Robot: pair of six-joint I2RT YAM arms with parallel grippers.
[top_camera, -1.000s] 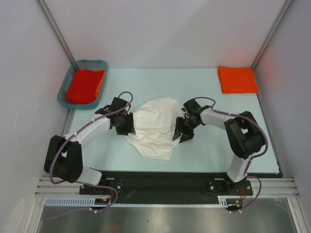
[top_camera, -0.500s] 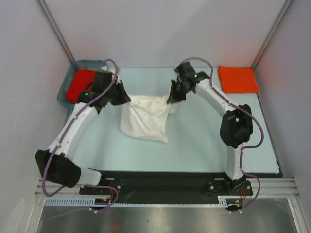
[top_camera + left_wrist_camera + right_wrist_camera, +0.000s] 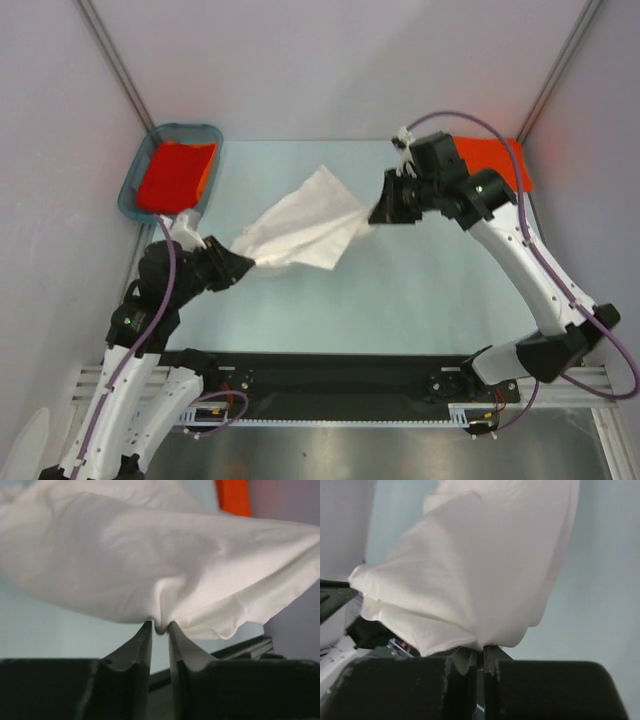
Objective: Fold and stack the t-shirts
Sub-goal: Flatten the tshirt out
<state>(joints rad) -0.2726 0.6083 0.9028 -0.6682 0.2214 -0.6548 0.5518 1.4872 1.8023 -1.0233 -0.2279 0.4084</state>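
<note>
Up it goes: left gripper (image 3: 243, 266) and right gripper (image 3: 376, 213), each pinching the white shirt (image 3: 300, 232), have stretched it airborne, likely for spreading flat.

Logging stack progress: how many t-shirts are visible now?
3: a white t-shirt stretched between the left gripper and right gripper; an orange-red t-shirt in the teal basket, far left; a folded orange-red t-shirt far right, partly behind the right arm. The basket may hide more.

Pale grey walls (image 3: 330, 60) enclose a light blue table (image 3: 420, 290)
</note>
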